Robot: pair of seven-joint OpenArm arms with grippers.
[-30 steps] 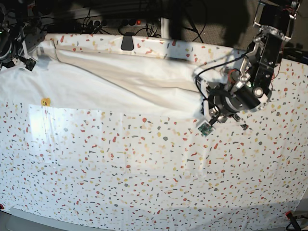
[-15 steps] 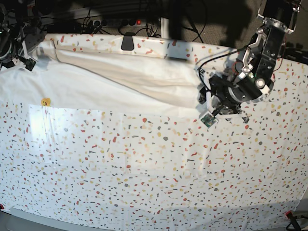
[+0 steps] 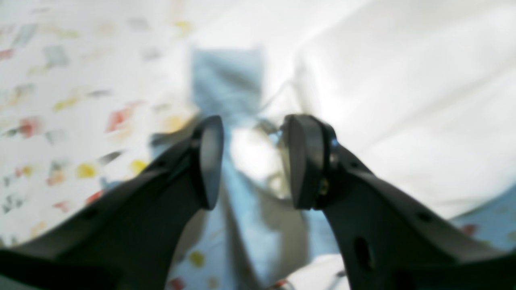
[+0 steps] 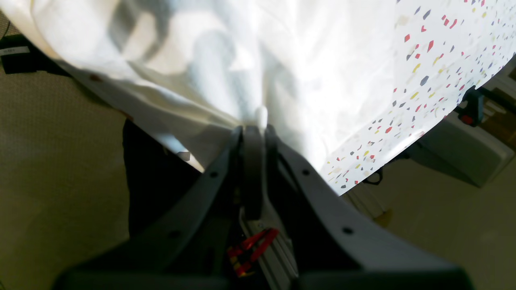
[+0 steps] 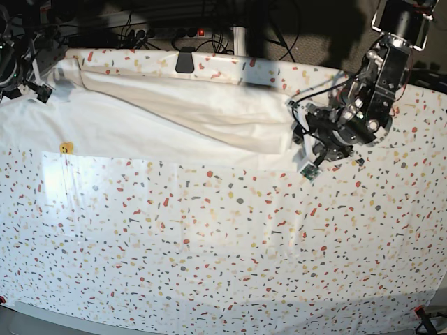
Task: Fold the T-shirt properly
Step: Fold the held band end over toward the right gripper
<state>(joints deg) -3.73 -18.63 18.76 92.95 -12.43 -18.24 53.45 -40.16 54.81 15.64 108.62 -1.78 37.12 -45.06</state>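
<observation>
- The T-shirt [image 5: 174,115] lies along the far edge of the speckled table cover [image 5: 209,237], its long axis running side to side across my base view, one fold already laid over it.
- My right gripper [image 4: 253,133] is pinched together on the shirt's end at the table's edge; base view barely shows this.
- My left gripper [image 3: 250,161] sits at the other end, jaws apart and holding nothing; the shirt's hem lies just ahead of it, I think, though that view is blurred.
- So the left arm is nearer the free end and must regrasp there.
</observation>
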